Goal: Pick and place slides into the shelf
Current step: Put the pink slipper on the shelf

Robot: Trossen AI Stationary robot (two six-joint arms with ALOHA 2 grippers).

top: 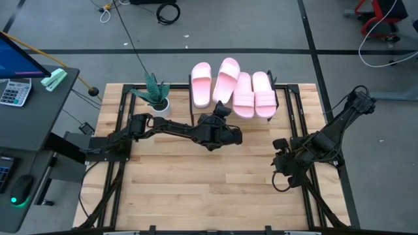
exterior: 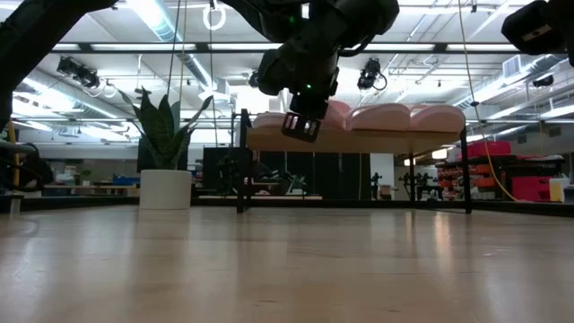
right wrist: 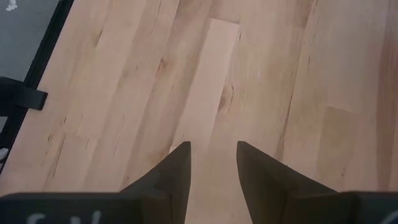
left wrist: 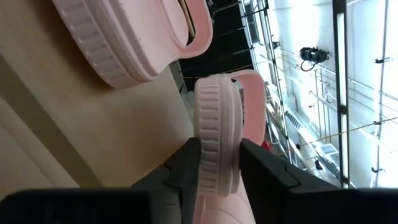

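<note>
Four pale pink slides lie on the shelf [top: 282, 98] at the table's far middle; the shelf's wood top shows in the low view [exterior: 377, 141]. My left gripper [top: 221, 115] reaches from the left and is shut on the near end of the second slide from the left [top: 226, 78], which lies askew between the leftmost slide [top: 200, 83] and the two right slides [top: 255, 94]. In the left wrist view this slide [left wrist: 217, 118] shows edge-on, with another slide [left wrist: 124, 37] beside it. My right gripper [right wrist: 211, 158] is open and empty over the table at the right [top: 282, 163]. My left gripper pinches the slide's near end [left wrist: 216, 163] between its two fingers, one on each face of the sole, with the ribbed edge showing between them. The fingers come from the table's near side, about level. The slide's far part is over the shelf; whether it rests there I cannot tell.
A potted plant [top: 155, 96] in a white pot stands at the shelf's left end, close to my left arm. The wooden tabletop [top: 196, 183] in front of the shelf is open. A desk with a calculator [top: 13, 91] stands off the left edge.
</note>
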